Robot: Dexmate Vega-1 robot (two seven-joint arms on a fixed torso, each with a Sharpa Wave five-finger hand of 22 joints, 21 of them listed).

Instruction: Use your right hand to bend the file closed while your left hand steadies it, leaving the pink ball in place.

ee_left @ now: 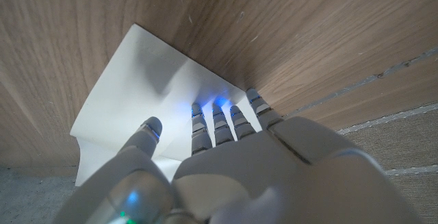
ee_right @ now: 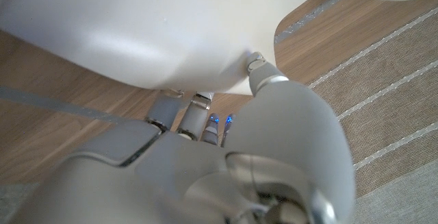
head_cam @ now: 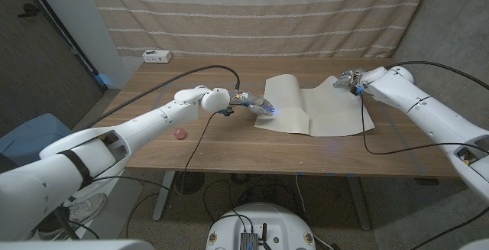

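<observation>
Right now the file (head_cam: 306, 106) lies spread open on the bench (head_cam: 229, 147), its left leaf curling up a little and its far right corner lifted. My left robot hand (head_cam: 256, 105) presses its fingertips (ee_left: 217, 118) down on the left leaf near the edge, fingers straight and together, holding nothing. My right robot hand (head_cam: 350, 81) has the raised right corner; in the right wrist view the sheet bows over my fingers (ee_right: 198, 107) with the thumb against its upper side, so I judge it pinched.

It looks like thin, light, flexible card that bends easily but could slide on the smooth wood, so the outer edge is the place to hold, with firm pressure near the fold. The pink ball (head_cam: 180, 134) sits on the bench well apart, to the file's left.

How tight my right pinch is stays hidden behind my own palm, and the fold line is hard to make out.
</observation>
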